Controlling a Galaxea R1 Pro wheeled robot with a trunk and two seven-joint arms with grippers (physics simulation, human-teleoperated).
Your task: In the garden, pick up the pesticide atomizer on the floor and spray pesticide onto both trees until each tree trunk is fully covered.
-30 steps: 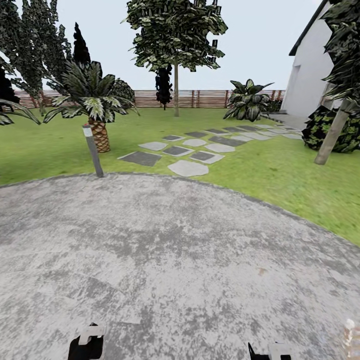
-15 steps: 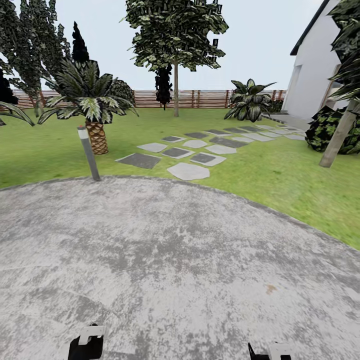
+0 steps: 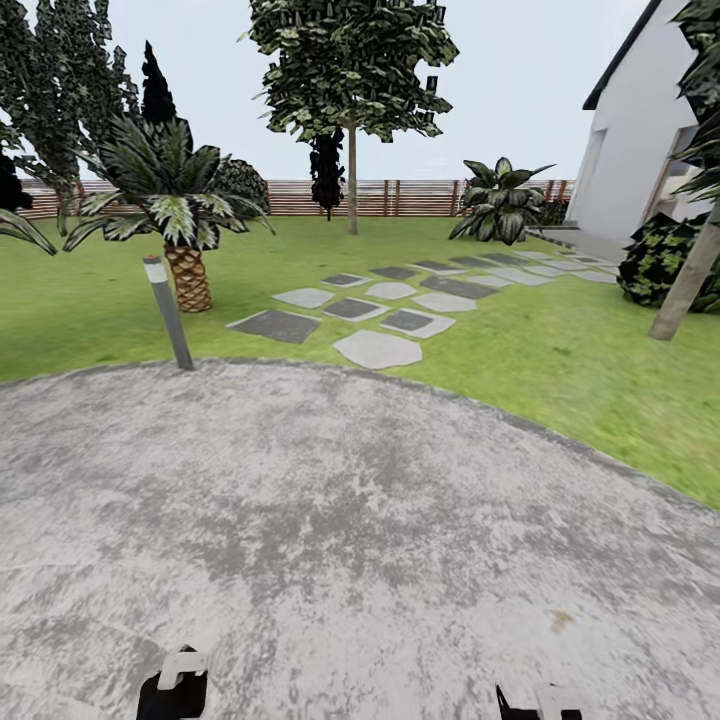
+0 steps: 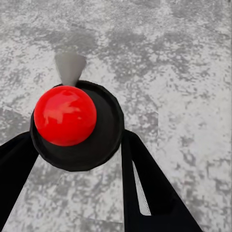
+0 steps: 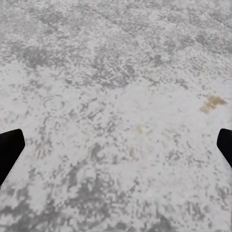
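Left gripper [image 4: 77, 159]: fingers closed around black, red-topped pesticide atomizer [image 4: 75, 123], grey nozzle projecting beyond fingertips, mottled floor [image 4: 183, 72] beneath. Right gripper [image 5: 116, 145]: fingers spread wide, holding nothing. Tree trunks [image 3: 352, 180] [image 3: 686, 280] well ahead on lawn [image 3: 560, 350].

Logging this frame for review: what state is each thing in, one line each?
pesticide atomizer: held between the left gripper's fingers, off the paving.
left gripper: shut on it.
right gripper: open, empty.
near tree trunk: leaning in this view.
far tree trunk: upright.
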